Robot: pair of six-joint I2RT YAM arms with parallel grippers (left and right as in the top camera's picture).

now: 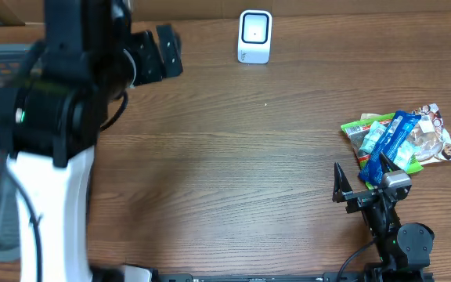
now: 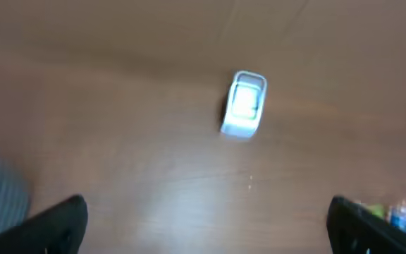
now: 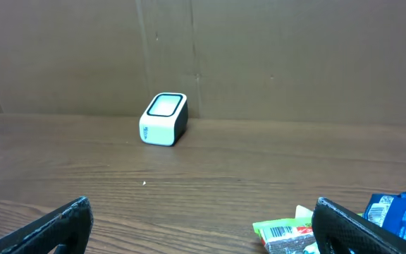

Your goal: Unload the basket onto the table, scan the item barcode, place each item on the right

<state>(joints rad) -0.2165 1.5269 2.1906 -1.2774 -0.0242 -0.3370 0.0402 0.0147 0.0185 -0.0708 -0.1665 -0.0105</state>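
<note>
While both arms hang over the brown wooden table (image 1: 233,157), nothing is held. The left gripper (image 1: 168,52) is spread wide, just left of the small white boxy scanner (image 1: 254,36). The right gripper (image 1: 364,190) is spread wide too, far off to the scanner's right. The pile of shiny blue, green and white snack packets (image 1: 402,141) lies beside that gripper, well apart from the scanner.

Scanner (image 1: 254,36) stands on bench (image 1: 233,172), far edge, near centre. Packet pile (image 1: 402,141) lies on bench at right, well apart from scanner. Left tool (image 1: 156,55) is left of scanner. Right tool (image 1: 362,186) sits just before pile.
</note>
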